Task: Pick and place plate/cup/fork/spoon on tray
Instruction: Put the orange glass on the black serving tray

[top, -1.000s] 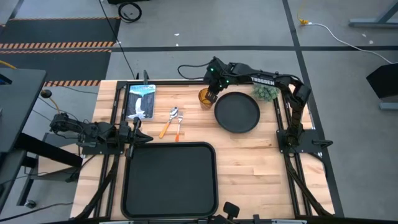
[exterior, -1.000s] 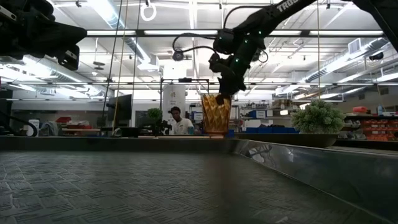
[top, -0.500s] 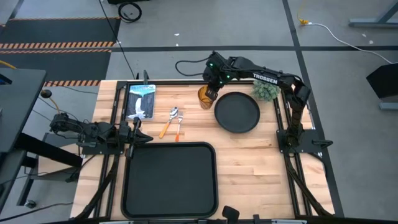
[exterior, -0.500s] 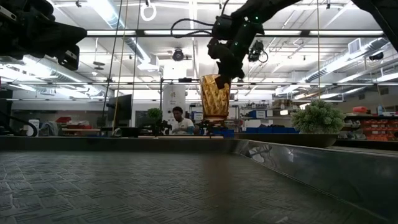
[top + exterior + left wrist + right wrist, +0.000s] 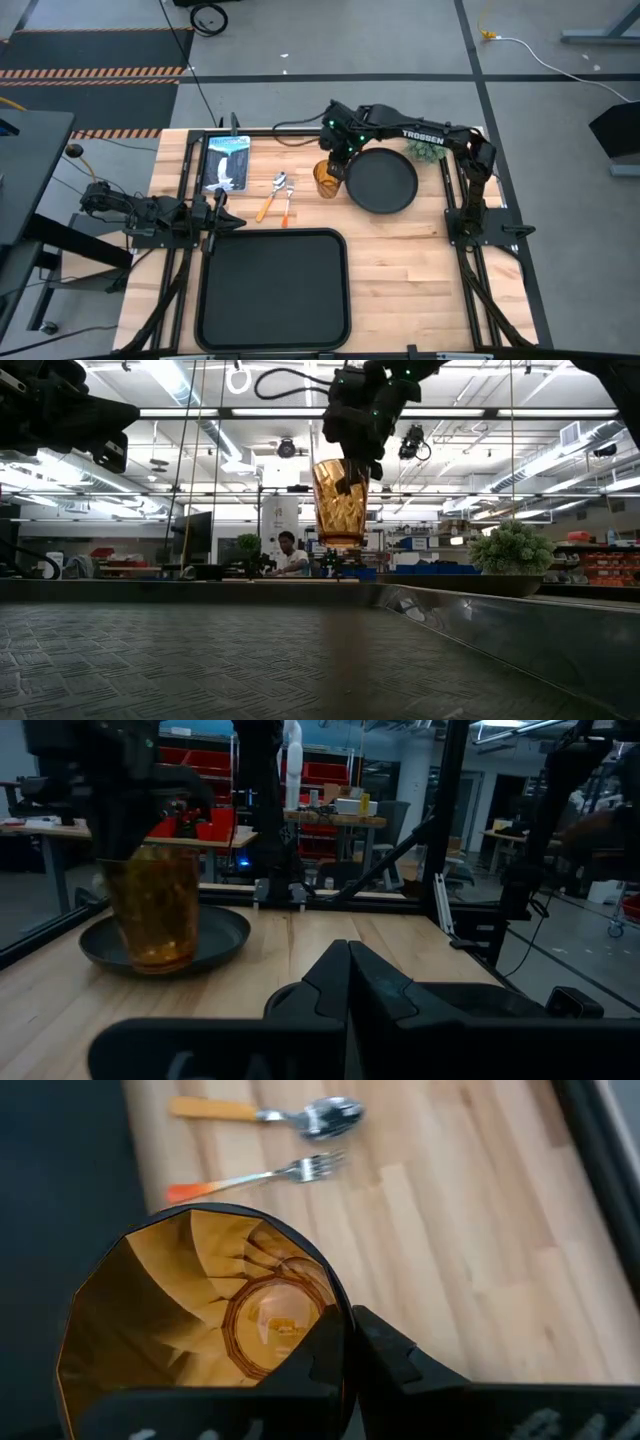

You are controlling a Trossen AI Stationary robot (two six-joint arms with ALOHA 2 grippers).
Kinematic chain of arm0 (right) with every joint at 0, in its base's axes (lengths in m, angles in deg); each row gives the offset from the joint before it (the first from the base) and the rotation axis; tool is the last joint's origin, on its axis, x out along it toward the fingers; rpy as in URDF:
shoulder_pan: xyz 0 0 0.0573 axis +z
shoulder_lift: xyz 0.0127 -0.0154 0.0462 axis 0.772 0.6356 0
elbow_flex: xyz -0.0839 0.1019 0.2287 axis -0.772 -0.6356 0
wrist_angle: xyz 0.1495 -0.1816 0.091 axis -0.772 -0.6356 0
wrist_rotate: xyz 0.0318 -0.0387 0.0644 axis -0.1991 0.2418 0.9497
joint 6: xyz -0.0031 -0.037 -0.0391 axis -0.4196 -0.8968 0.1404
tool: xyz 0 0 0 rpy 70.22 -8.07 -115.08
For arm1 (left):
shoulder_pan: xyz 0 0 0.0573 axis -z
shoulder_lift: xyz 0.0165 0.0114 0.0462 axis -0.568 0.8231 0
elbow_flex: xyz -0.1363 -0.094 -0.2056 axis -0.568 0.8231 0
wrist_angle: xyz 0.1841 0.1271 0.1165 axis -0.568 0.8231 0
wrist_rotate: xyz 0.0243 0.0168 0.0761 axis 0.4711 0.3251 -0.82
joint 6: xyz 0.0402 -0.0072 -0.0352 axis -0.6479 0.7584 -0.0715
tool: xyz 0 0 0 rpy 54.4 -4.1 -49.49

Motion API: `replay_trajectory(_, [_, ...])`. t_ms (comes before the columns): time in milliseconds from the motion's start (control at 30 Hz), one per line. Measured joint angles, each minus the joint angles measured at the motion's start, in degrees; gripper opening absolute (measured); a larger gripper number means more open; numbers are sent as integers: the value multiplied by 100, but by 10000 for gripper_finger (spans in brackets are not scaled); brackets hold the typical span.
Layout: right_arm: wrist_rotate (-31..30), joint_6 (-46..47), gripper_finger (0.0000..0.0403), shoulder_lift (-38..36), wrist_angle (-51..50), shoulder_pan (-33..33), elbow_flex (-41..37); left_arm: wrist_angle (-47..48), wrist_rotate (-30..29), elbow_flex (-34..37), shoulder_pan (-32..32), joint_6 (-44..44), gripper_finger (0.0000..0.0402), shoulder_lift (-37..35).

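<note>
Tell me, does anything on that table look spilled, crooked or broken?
Nothing stands out. The right gripper holds the cup upright by its rim above the wood, the fork and spoon lie side by side, and the tray and plate look intact.

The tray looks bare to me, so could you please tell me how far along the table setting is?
Nothing is placed yet: the tray holds no tableware. In hand: the right gripper holds the cup by its rim, lifted clear of the table in the low view. Left to do: set the cup down on the tray, then move the plate, fork and spoon, all lying on the wood. The left gripper waits beside the tray.
</note>
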Motion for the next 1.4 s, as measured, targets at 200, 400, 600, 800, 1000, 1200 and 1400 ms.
replay_trajectory(200, [-3,128,16,0,22,556,-8,0,-2,0,0,2,9,0])
replay_trajectory(400, [-605,256,16,2,152,1379,-236,0,0,0,-2,1,9,-1])
replay_trajectory(600, [-695,530,16,2,161,2037,-249,0,-1,0,-2,1,9,0])
replay_trajectory(800, [-1040,841,16,9,935,2534,-804,0,-1,0,-2,2,9,-1])
replay_trajectory(1000, [-1101,1244,16,9,1064,2727,-1187,0,0,0,-1,0,9,-1])
replay_trajectory(1200, [-1108,1362,16,2,1339,2784,-1390,0,0,0,-2,2,9,-2])
replay_trajectory(1400, [-1119,1468,16,2,1585,2776,-1650,0,0,0,-1,1,9,0])
